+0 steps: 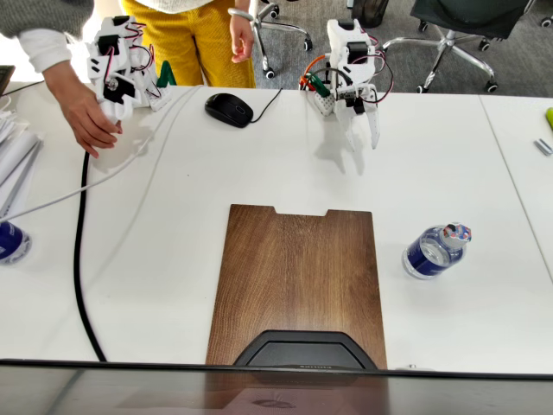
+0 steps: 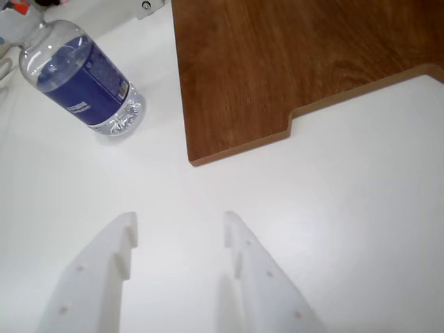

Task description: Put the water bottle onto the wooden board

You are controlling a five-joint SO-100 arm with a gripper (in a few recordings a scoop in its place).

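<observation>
The water bottle (image 1: pixel 435 251) stands on the white table, right of the wooden board (image 1: pixel 297 281); it is clear with a dark blue label and a speckled white cap. In the wrist view the bottle (image 2: pixel 83 82) is at the upper left, beside the board (image 2: pixel 291 62) and apart from it. My white gripper (image 1: pixel 364 130) hangs near the table's far edge, well behind the board's notched end. Its fingers (image 2: pixel 179 225) are open with nothing but bare table between them.
A black rounded plastic piece (image 1: pixel 300 350) overlaps the board's near edge. A black mouse (image 1: pixel 229 109) lies at the back, cables (image 1: pixel 82 251) run down the left, and a dark blue round object (image 1: pixel 10 241) sits at the left edge. A person stands behind the table.
</observation>
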